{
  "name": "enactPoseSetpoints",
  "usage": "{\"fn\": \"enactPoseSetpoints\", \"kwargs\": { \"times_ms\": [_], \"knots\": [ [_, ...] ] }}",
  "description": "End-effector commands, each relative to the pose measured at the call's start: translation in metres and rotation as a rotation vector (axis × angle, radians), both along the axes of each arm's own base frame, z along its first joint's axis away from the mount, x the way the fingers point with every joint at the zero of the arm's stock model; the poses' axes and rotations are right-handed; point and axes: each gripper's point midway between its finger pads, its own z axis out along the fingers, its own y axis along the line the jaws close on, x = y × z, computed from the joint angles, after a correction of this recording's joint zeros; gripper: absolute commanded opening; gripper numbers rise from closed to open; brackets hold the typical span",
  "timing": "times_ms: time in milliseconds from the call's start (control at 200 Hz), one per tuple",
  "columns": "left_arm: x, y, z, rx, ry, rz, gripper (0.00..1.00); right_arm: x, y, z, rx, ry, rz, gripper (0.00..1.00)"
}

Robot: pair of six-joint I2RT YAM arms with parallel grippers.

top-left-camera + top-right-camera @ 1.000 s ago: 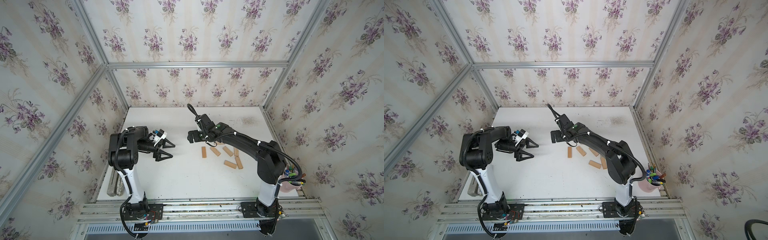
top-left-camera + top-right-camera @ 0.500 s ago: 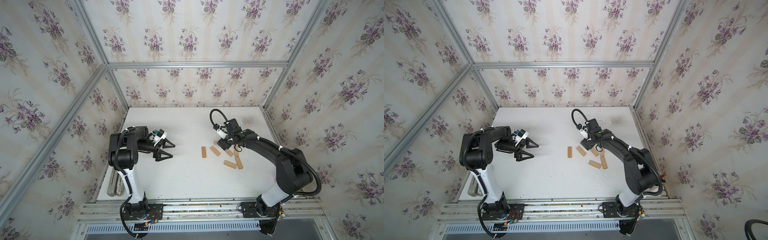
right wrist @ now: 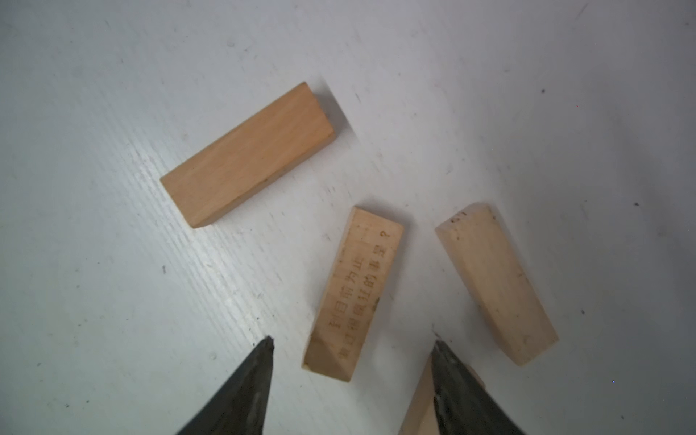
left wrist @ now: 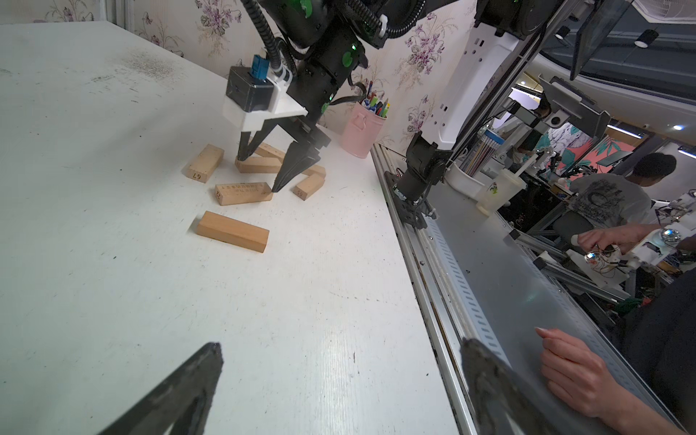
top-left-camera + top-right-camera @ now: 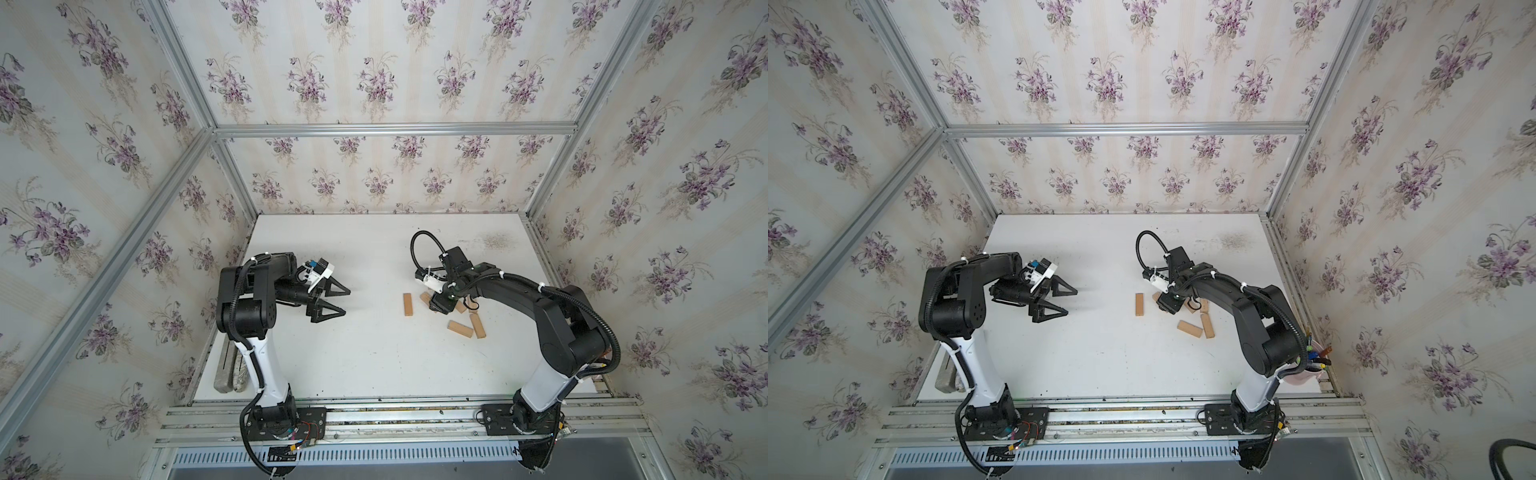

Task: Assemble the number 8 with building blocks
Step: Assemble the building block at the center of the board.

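The jaws of the right gripper [image 3: 352, 344] stand open, one tip on each side of the near end of the printed block [image 3: 354, 293]. A narrow gap shows on both sides, so nothing is gripped yet. I judge the step in hand to be the pick of this block, as an early piece for the number 8. No part of that figure is laid on the counter [image 5: 374, 365].

The printed block lies flat with its text face up. Its long axis runs away from the jaws, about crosswise to the line between the two tips, so they would close across its narrow width, which is the good way. But they sit at its end, not at its middle. In my view the next move calls for a firm, level closing, because a bar held by its end can swing or droop when lifted. One finger also hangs over a fourth block [image 3: 422, 391], which might get pushed.

Further out, a plain block [image 3: 248, 154] lies oblique to the printed one, and a pale block [image 3: 497, 282] lies just beside it; neither touches it. In both top views the other building blocks [image 5: 460, 329] lie flat and scattered on the right half of the counter, pointing in different directions. The left gripper [image 5: 347, 302] hovers with jaws open and empty, well apart from them.
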Motion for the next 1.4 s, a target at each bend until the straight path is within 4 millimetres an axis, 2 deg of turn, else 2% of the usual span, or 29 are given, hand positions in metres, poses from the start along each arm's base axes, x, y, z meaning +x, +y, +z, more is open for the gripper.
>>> {"fn": "enactPoseSetpoints", "kwargs": {
  "times_ms": [0, 300, 375, 490, 644, 784, 874, 1069, 1244, 1394],
  "knots": [
    [-0.010, -0.001, 0.018, -0.071, -0.210, -0.055, 1.00, 0.006, 0.002, -0.001, -0.018, -0.041, 0.031, 0.63],
    [-0.010, -0.001, 0.019, -0.071, -0.210, -0.054, 1.00, 0.023, 0.008, -0.009, -0.006, -0.064, 0.015, 0.62],
    [-0.010, -0.001, 0.018, -0.071, -0.209, -0.054, 1.00, 0.020, 0.014, -0.011, 0.025, -0.028, 0.019, 0.60],
    [-0.010, -0.001, 0.018, -0.071, -0.209, -0.054, 1.00, 0.004, 0.020, -0.016, 0.061, 0.055, 0.049, 0.56],
    [-0.010, -0.001, 0.018, -0.070, -0.210, -0.055, 1.00, -0.005, 0.009, -0.028, 0.035, 0.088, 0.043, 0.56],
    [-0.010, -0.001, 0.018, -0.071, -0.208, -0.055, 1.00, 0.004, -0.003, -0.032, 0.026, 0.073, 0.010, 0.54],
    [-0.010, -0.001, 0.019, -0.071, -0.210, -0.055, 1.00, 0.014, -0.003, -0.031, 0.038, 0.059, -0.011, 0.51],
    [-0.010, -0.001, 0.018, -0.071, -0.210, -0.053, 1.00, 0.027, -0.001, -0.034, 0.032, 0.047, 0.017, 0.52],
    [-0.010, -0.001, 0.018, -0.071, -0.209, -0.054, 1.00, 0.021, -0.001, -0.041, -0.006, 0.047, 0.167, 0.35],
    [-0.010, -0.001, 0.018, -0.071, -0.209, -0.054, 1.00, 0.032, -0.004, -0.040, -0.065, 0.001, 0.254, 0.32]
  ]
}}
